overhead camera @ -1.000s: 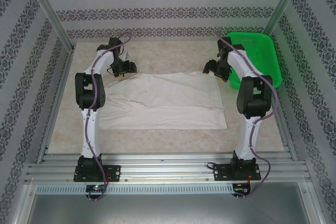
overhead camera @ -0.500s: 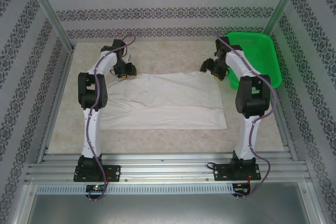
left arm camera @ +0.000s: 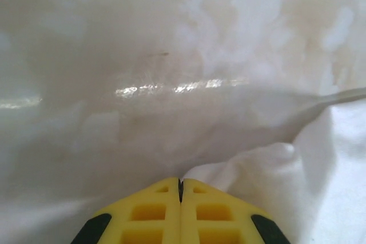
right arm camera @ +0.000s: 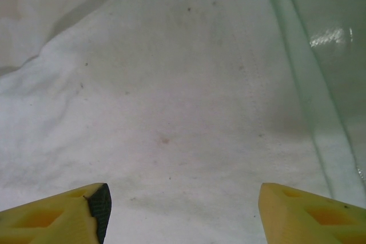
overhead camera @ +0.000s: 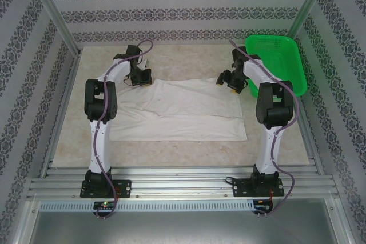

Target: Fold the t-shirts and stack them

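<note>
1. Top external view: you see the t-shirt point(overhead camera: 177, 110) spread flat across the middle of the table point(overhead camera: 183, 55), lying as it did a second ago.
2. Your left gripper point(overhead camera: 141, 78) sits at the shirt's far left corner; it has crept slightly right along that far edge since the earlier frame.
3. In the left wrist view its yellow fingers point(left arm camera: 154, 212) are pressed tight together, with bunched cloth touching the tips. You cannot tell whether any cloth is caught between them.
4. Your right gripper point(overhead camera: 225, 81) is at the far right corner and has shifted a little left, away from the green basket point(overhead camera: 286, 55).
5. In the right wrist view its fingers point(right arm camera: 63, 215) stand spread wide over the white cloth, gripping nothing.
</note>
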Tool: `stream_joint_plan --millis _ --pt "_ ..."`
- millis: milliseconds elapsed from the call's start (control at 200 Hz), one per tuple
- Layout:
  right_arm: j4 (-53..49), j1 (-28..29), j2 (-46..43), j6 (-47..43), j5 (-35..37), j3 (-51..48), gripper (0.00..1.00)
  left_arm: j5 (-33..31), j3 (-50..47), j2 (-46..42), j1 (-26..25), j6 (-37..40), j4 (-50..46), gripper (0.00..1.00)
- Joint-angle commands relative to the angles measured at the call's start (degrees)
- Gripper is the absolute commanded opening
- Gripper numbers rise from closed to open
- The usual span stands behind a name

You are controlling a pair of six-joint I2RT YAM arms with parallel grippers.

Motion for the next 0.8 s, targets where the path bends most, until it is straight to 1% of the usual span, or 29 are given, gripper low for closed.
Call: stream_joint_plan --millis 0,150,315,465,649,794 --pt "0.5 0.6 -3.7 0.5 -0.6 -1.5 0.69 -0.6 -1.6 -6.1 0.6 -1.6 6.1 0.00" --pt "0.8 0.5 -4.0 0.5 -0.6 -2.3 0.68 -3.4 -6.3 -12.0 0.5 -0.9 10.4 0.00" --pt "1.2 0.2 -4.4 0.7 -0.5 -2.7 0.68 -5.2 -17.5 -20.9 0.1 -0.3 17.2 0.00" --pt "1.6 0.2 -4.1 1.2 -1.0 -3.0 0.67 -5.6 -28.0 -28.8 -1.5 -0.1 21.4 0.00" --pt "2.1 0.2 -4.0 1.7 -0.9 -3.7 0.67 -6.4 -39.7 -36.5 -6.0 -2.0 25.0 0.00" --pt "1.7 0.1 -3.8 2.1 0.0 -3.7 0.67 -6.7 -47.5 -40.1 -10.4 -4.8 26.6 0.00"
